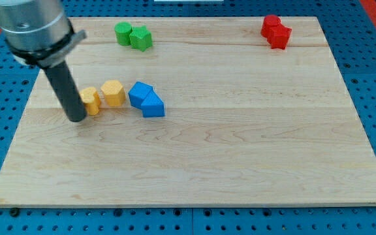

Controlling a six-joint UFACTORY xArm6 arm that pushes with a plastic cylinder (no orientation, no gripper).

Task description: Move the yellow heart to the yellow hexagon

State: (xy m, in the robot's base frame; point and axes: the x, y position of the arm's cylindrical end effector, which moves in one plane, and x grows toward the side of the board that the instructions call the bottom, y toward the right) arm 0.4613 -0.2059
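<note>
my tip [77,119]: far over on the view's left, the dark rod comes down onto the wooden board [240,163] and its end sits right against the left side of the yellow heart, touching or all but touching. no jaws here to be apart or together, just a bare rod, clamped on nothing.
yellow heart [91,100]: just right of the rod, partly hidden behind it, in the left part of the board a little above mid-height.
how it handles: looks like a small, stiff, light block with a smooth face, so i judge it slides easily and may spin off if the push lands off-centre.
where to take it: no grasp possible; i'd press on the middle of its left flank, opposite the hexagon.
which way it points: hard to call, the rod covers its left edge; what shows looks slightly taller than wide in the view, so i can't name a long axis or where the point faces.
yellow hexagon [113,92]: just beside the heart on its right and a touch higher, a narrow gap between them; the job looks nearly done.
blue blocks [146,100]: two touching, just right of the hexagon, a crowding risk if the push overruns.
green blocks [133,34]: a pair at the view's top, all but touching.
red blocks [276,31]: a pair at top right, far from the action.
</note>
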